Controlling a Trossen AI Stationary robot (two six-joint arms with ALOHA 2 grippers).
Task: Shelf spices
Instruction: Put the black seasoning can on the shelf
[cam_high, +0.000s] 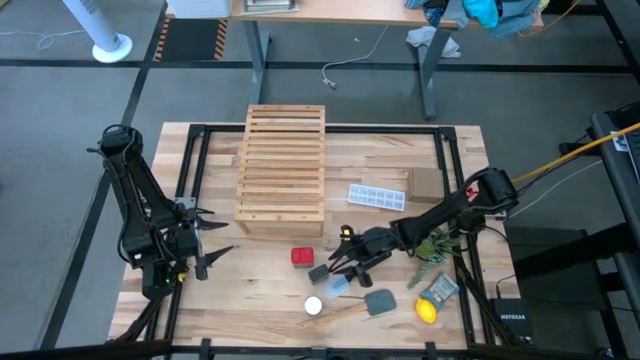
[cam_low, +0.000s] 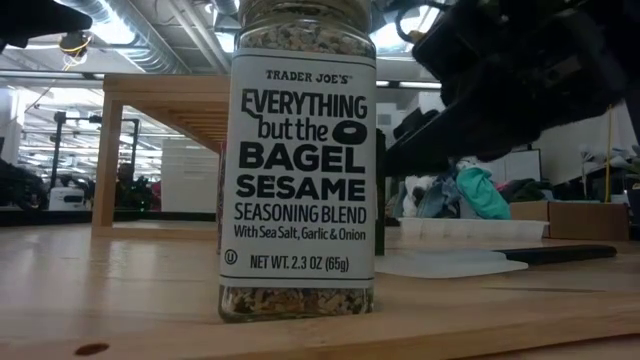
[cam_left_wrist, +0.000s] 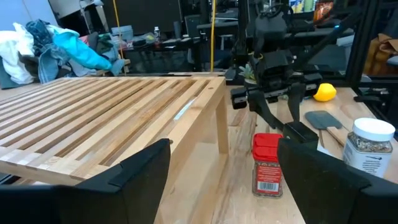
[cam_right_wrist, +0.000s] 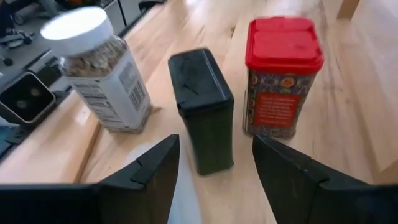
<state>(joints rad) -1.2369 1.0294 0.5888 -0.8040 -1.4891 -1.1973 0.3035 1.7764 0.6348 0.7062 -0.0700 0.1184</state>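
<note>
I have the right gripper (cam_high: 337, 262) low over the near middle of the table, fingers about half open, and in the right wrist view the black tin (cam_right_wrist: 203, 110) stands straight ahead of the gap between them. That alignment is what my coming move turns on: the tin stands upright, its long axis vertical, with its broad faces turned toward the two fingers, so I judge a straight push forward would put one finger on each side. It stands apart from its neighbours, the red tin (cam_right_wrist: 283, 76) on one side and the clear jar (cam_right_wrist: 99, 71) with the white lid on the other. The gaps look tight enough that a spread finger could nudge either.

From above, all three spices cluster near the table's near edge, about midway across, with the shelf (cam_high: 282, 170) just beyond them and a little to the left. The shelf's slatted top carries nothing yet.

My left gripper (cam_high: 205, 246) waits at the left side, fingers open and empty, well apart from the spices. The right arm is clearly nearer, so I take the black tin with it.
</note>
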